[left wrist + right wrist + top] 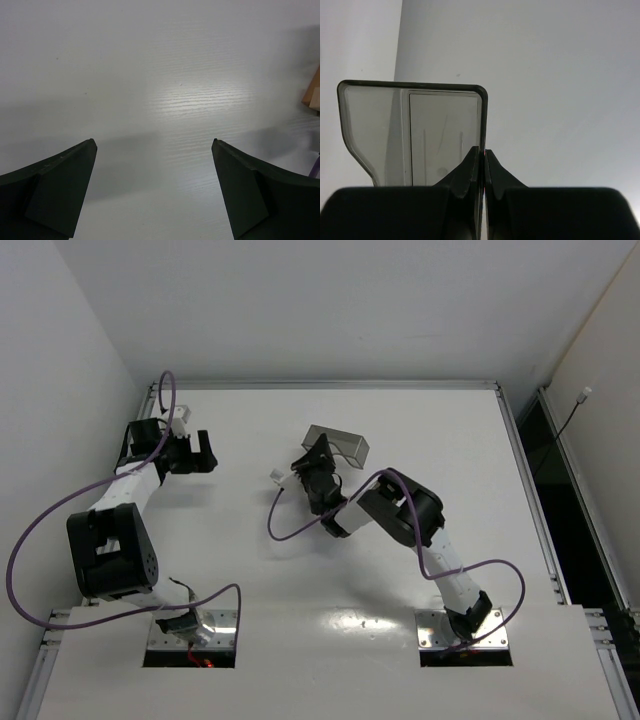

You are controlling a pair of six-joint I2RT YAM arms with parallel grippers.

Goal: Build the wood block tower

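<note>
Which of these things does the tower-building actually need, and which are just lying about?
For the job: wood block, only its edge showing; left fingers, open; right fingers, shut.
Just around: grey plastic bin, its wall pinched by the right fingers; purple cables.

wood block [313, 93]: tan-brown, with a lighter patch low down
seen: just one corner
place: on the white table [160, 75]

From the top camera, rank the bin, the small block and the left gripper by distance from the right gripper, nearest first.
1. Bin: pinched by the right gripper itself.
2. Small block: just to its left.
3. Left gripper: far left, open.
</note>
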